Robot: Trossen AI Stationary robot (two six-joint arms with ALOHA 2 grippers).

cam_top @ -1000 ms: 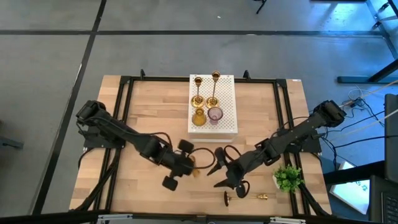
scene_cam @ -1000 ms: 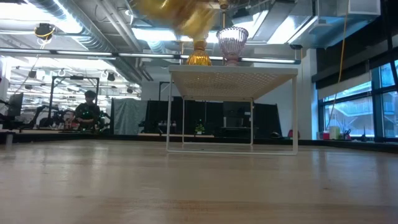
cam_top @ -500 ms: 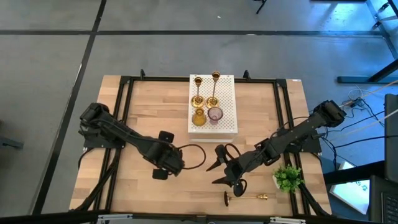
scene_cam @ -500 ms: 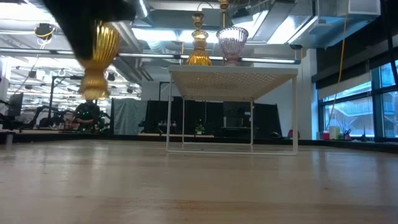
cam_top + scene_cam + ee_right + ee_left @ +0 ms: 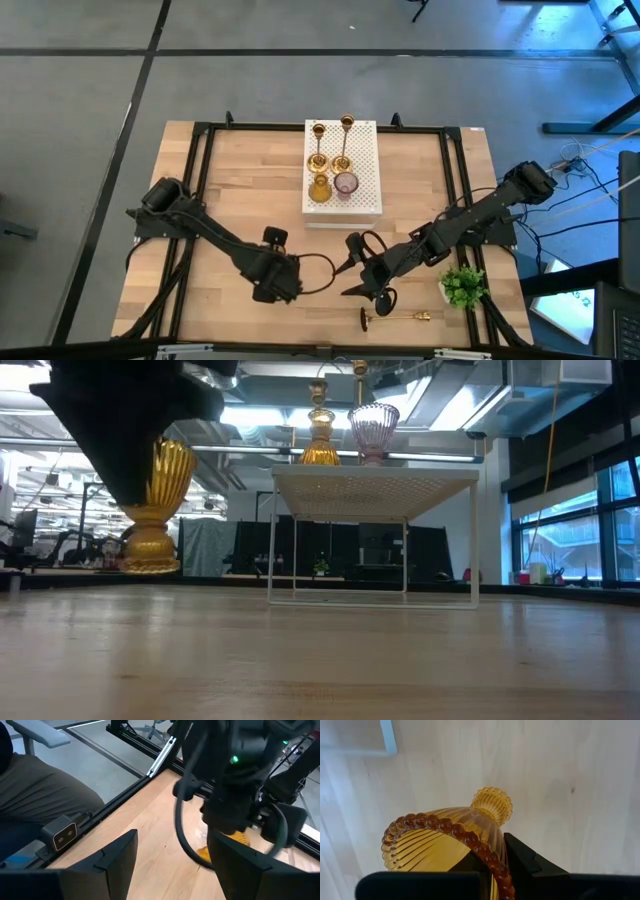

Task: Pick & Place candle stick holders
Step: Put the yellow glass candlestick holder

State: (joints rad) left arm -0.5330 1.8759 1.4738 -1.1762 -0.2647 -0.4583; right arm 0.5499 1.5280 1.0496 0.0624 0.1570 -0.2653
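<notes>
My left gripper [image 5: 274,284] is near the table's front, left of centre, shut on an amber ribbed glass holder [image 5: 160,500] that stands upright, foot down. My right gripper [image 5: 349,280] is open and empty to its right. On the white perforated box [image 5: 365,190] stand two brass candlesticks [image 5: 317,146] [image 5: 345,140], a second amber glass holder [image 5: 319,189] and a pinkish-purple one [image 5: 346,183], each on its base. A third brass candlestick [image 5: 395,318] lies on its side near the front edge. My left gripper holds the amber holder by its beaded rim [image 5: 479,846], one finger inside the cup and one finger [image 5: 525,857] outside. The fingers come from above, pointing down. The holder hangs upright with its foot [image 5: 150,555] just above the table.
A small green plant [image 5: 462,285] stands at the front right. Black cable loops [image 5: 385,300] hang by my right gripper. The black frame rails [image 5: 200,190] run along the table's sides. Bare wood lies left of the box and before it.
My left gripper has carried the amber holder toward the table's left and then its near edge, and down. The holder, high and blurred a second ago, now hangs upright low over the table.
</notes>
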